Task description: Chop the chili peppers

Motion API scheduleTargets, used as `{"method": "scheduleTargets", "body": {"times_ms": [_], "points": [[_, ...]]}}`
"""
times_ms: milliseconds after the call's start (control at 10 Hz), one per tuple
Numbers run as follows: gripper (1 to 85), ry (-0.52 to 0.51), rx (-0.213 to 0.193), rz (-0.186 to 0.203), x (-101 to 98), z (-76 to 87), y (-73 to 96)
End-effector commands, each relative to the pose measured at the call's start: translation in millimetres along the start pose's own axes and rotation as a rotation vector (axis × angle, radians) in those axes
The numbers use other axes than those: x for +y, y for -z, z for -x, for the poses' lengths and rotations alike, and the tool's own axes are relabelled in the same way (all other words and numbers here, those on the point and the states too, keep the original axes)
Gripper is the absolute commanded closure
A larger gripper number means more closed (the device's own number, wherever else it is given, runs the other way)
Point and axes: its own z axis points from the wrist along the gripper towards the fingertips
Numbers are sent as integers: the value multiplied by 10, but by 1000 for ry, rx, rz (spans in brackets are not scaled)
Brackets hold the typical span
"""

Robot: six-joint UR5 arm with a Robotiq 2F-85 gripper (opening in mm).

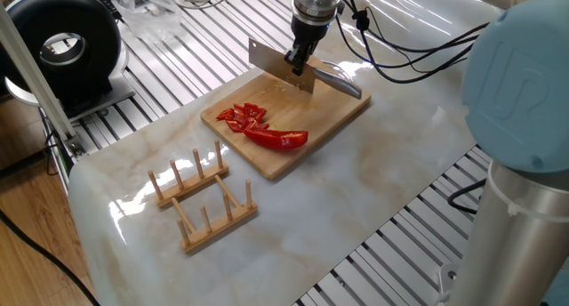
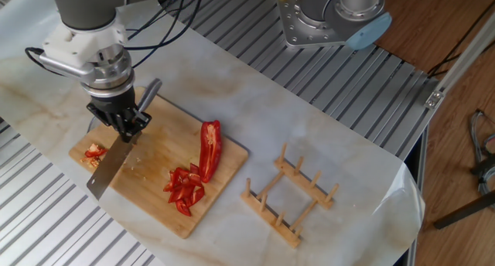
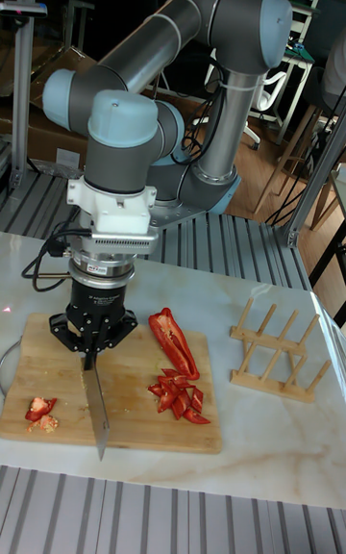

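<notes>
1. A wooden rack [image 1: 203, 197] stands on the marble table [image 1: 356, 190] nearest its front corner in one fixed view, well apart from the board [image 1: 293, 159]; it has two rails with upright pegs
2. The board lies flat near the middle of the table, one corner pointing toward the rack
3. On the board's near part lie the peppers: a long half [image 1: 277, 139] [image 2: 209, 148] [image 3: 174, 340], glossy and curved, lying along the edge, and just beside it a heap of cut bits [image 1: 244, 116] [image 2: 185, 189] [image 3: 177, 394]
4. A few small scraps [image 2: 94, 155] [image 3: 39, 410] lie at the board's opposite end, apart from the heap
5. The gripper [image 1: 300, 62] [image 2: 122, 129] [image 3: 90, 354] hangs over the board's far part, fingers closed tight on a knife [image 1: 278, 64] [image 2: 107, 168] [image 3: 95, 410]; the handle [image 1: 340, 81] sticks out behind it
6. The blade points away from the handle, edge down, tilted; whether it touches the board I cannot tell
7. The blade sits between the scraps and the peppers, touching neither
8. Beyond the table lies slatted metal, with a black round device [image 1: 60, 46] at the far left
</notes>
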Motion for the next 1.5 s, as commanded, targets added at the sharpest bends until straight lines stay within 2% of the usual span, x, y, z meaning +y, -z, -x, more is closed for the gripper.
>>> {"method": "scheduleTargets", "body": {"times_ms": [0,200,300,400,500,600,700,800,900,1000,1100,1200,1300,1400], "points": [[843,40,-9,-39,-120,21,18],[843,95,3,-79,-202,42,64],[843,106,-3,-75,-180,72,82],[843,153,6,-121,-245,124,150],[843,160,-2,-147,-264,182,194],[843,170,-11,-151,-261,223,208],[843,177,-4,-159,-281,216,214],[843,114,-9,-85,-95,201,184],[843,115,-18,-64,-45,225,175],[843,75,-4,-26,52,170,151],[843,74,-23,-15,77,222,161],[843,-11,-37,55,275,268,166],[843,-25,-45,60,302,308,177],[843,-48,-47,85,404,362,210]]}}
